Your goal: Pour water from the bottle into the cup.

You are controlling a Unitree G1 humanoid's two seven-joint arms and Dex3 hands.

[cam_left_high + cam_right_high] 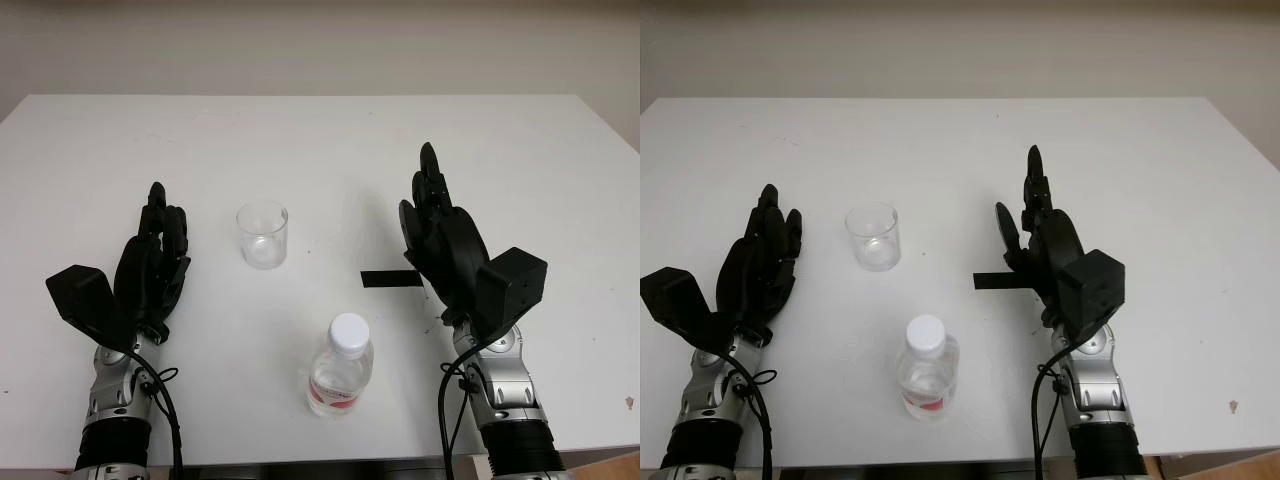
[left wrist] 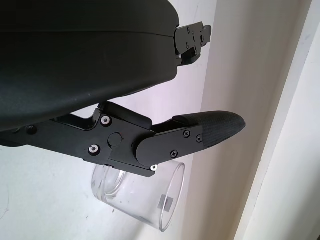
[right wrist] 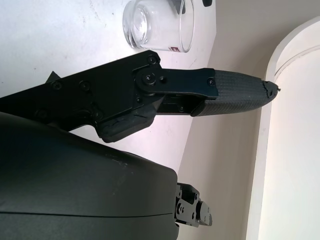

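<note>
On the white table (image 1: 320, 140) we see a capped bottle (image 1: 340, 367) near the front edge, a clear cup (image 1: 262, 234) behind it. Our left hand (image 1: 150, 265) and right hand (image 1: 440, 235) flank them, fingers extended, holding nothing.

Clear glossy cup (image 1: 262, 234), clear plastic bottle (image 1: 339, 368) with white cap, matt white table (image 1: 320, 140).
</note>
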